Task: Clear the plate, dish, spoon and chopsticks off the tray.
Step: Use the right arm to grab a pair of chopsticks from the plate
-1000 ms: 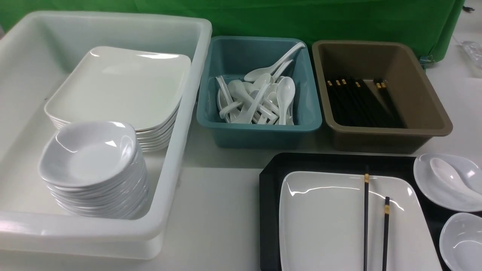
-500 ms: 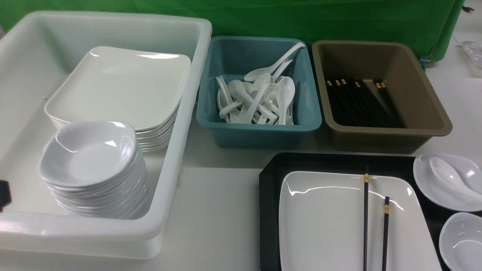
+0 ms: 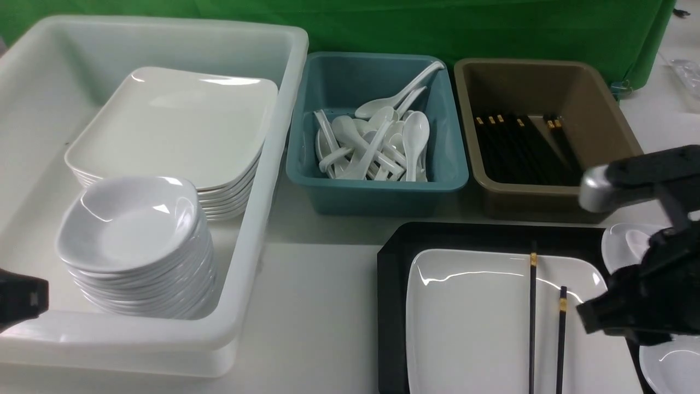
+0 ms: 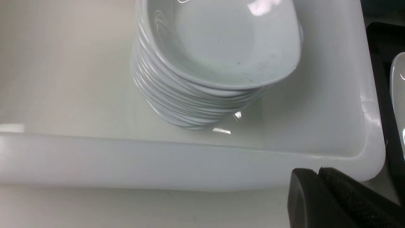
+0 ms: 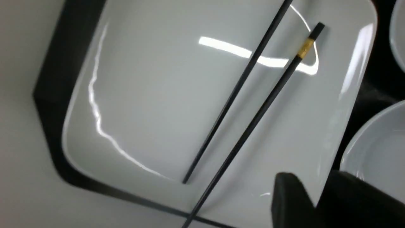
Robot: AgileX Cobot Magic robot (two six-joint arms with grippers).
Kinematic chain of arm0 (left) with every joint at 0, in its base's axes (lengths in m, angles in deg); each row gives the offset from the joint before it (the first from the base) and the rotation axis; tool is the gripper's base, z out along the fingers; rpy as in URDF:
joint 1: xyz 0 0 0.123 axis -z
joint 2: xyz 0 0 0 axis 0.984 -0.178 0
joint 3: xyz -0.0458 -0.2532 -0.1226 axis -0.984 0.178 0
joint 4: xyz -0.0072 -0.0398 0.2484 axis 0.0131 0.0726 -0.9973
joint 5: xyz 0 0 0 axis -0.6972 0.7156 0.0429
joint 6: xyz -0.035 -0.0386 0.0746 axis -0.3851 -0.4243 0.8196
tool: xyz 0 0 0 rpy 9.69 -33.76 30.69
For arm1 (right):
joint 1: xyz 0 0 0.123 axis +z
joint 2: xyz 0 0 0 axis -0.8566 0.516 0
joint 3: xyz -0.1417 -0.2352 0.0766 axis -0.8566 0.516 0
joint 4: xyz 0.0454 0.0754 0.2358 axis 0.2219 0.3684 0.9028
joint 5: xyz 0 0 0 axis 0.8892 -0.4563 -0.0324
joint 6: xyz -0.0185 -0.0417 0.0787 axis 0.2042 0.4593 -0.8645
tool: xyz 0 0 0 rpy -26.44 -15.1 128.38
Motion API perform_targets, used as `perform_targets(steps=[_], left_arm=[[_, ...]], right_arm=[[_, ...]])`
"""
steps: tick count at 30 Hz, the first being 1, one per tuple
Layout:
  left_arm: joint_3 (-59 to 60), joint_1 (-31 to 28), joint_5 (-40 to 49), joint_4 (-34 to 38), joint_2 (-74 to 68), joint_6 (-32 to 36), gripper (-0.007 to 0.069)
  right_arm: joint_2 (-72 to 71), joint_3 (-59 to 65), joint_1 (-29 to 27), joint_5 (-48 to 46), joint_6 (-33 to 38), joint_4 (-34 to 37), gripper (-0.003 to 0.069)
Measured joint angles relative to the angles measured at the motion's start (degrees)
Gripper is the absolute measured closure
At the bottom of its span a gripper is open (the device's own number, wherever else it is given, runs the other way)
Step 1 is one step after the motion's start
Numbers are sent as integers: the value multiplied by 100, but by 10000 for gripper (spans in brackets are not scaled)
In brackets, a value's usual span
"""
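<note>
The black tray [image 3: 392, 306] lies at the front right. On it rests the big white plate [image 3: 470, 328], with the two black chopsticks [image 3: 531, 328] lying across it. At the tray's right, my right arm partly hides a small white dish [image 3: 620, 249] holding the spoon [image 3: 636, 239]. A second small dish [image 3: 670, 364] shows below it. My right gripper [image 3: 590, 320] hovers over the plate's right edge. In the right wrist view its jaws [image 5: 319, 186] stand apart, empty, beside the chopsticks [image 5: 240, 82]. My left gripper [image 3: 22, 298] is shut and empty by the white tub's near wall [image 4: 158, 158].
A large white tub [image 3: 262, 191] on the left holds a stack of plates [image 3: 175, 126] and a stack of small dishes [image 3: 131, 230]. A teal tub [image 3: 377, 186] of spoons and a brown tub [image 3: 525, 191] of chopsticks stand behind the tray.
My right arm has come into view from the right and now hangs over the tray's right side. My left gripper has pushed further into view at the left edge.
</note>
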Motion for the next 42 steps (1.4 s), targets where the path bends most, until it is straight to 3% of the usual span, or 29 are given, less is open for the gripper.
perform_targets(steps=[2,6,15,26,30,35,42], left_arm=[[0,0,22,0,0,0,607],[2,0,27,0,0,23,607],[19,0,29,0,0,38,607],[19,0,5,5,0,42,607],[19,0,5,5,0,42,607],[19,0,-2,5,0,42,607],[30,0,-17,5,0,57,607]], right_arm=[[602,-85,-20,125,-131,-68,265],[1265,-193,-289,378,-172,-37,143],[2205,-219,-1202,912,164,1186,86],[3111,-232,-1245,1239,168,1361,71],[3138,-274,-1249,1257,157,1350,156],[3117,-274,-1249,1344,162,1362,524],[2846,-274,-1249,1342,277,1401,520]])
